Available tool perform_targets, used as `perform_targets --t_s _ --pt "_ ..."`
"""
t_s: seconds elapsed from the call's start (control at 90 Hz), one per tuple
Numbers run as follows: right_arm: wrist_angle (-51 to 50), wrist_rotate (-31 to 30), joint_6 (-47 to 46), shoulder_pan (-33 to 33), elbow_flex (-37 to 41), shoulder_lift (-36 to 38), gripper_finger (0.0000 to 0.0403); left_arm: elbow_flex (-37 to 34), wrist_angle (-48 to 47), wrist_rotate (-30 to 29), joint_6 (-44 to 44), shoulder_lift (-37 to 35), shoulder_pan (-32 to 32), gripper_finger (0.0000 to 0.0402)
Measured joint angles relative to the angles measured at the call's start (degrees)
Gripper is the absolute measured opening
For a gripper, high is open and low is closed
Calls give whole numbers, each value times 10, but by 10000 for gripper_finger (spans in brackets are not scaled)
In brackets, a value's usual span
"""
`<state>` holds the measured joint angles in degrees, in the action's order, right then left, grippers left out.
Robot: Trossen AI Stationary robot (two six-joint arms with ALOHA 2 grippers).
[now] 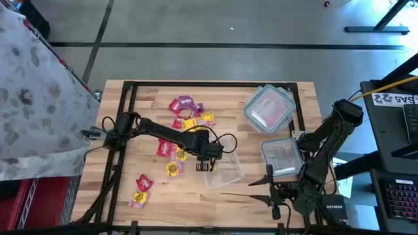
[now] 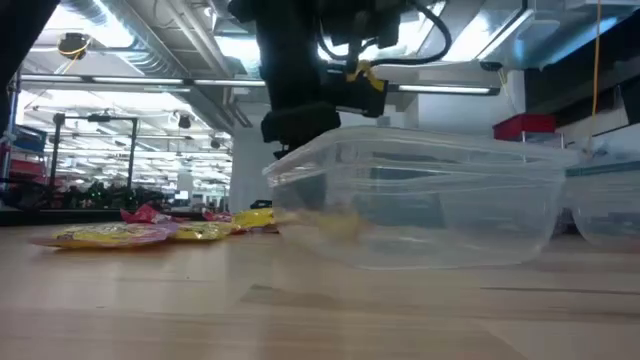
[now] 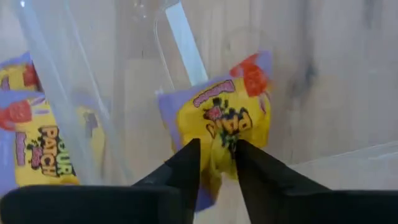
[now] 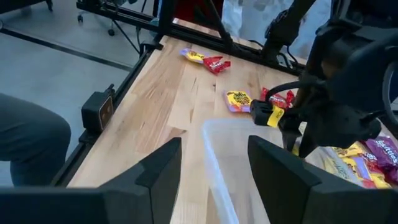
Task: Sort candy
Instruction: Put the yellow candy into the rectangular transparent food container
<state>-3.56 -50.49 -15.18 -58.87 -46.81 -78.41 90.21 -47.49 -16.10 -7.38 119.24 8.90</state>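
My left gripper (image 1: 209,158) hangs over the far left part of a clear open tub (image 1: 225,175), shut on a yellow candy packet (image 3: 219,115). Through the tub's wall in the low view, a yellow blur (image 2: 340,226) shows low inside it. Loose candy lies flat on the wood: a red, yellow and purple heap (image 1: 188,112), packets left of the tub (image 1: 171,160) and two near the front left (image 1: 140,190). My right gripper (image 4: 214,177) stands open near the table's front edge, level, facing the tub's right side (image 4: 219,149) without touching it. My left gripper pinches the yellow packet between its two fingers at the packet's lower middle (image 3: 217,138), with the fingers pointing down from above. The packet is crumpled at the pinch. It hangs inside the tub's outline; whether its end rests on the tub's floor I cannot tell.
A lidded clear tub with pinkish contents (image 1: 269,108) stands at the back right. Another clear tub (image 1: 282,156) sits beside my right arm. A black frame rail (image 1: 209,83) runs round the table. Bare wood lies along the front centre (image 1: 196,209).
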Motion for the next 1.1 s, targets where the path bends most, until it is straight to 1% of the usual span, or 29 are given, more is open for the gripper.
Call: perform_targets --t_s 0.1,0.222,0.444,0.6,0.7,0.878,0.944,1.022,1.1 --pt "0 0 0 0 0 0 172 8 -9 -9 -27 0 6 106" --pt "0 0 0 0 0 0 172 46 -46 -11 -75 0 15 106" --pt "-6 0 0 0 0 0 172 135 -211 -8 -177 -1 47 100" --pt "-6 0 -7 0 0 0 172 143 -297 33 -210 -1 98 100" --pt "-5 0 -11 0 0 -1 172 128 -322 51 -237 -2 132 100" --pt "-4 0 -12 0 0 -9 172 75 -341 54 -282 -2 172 100" --pt "-5 1 -13 0 0 -10 172 44 -344 58 -300 -2 174 100" --pt "-3 1 -13 0 0 -10 172 5 -337 97 -313 -1 160 100" --pt "-3 1 -13 0 0 -10 172 -38 -313 118 -304 -2 146 100"
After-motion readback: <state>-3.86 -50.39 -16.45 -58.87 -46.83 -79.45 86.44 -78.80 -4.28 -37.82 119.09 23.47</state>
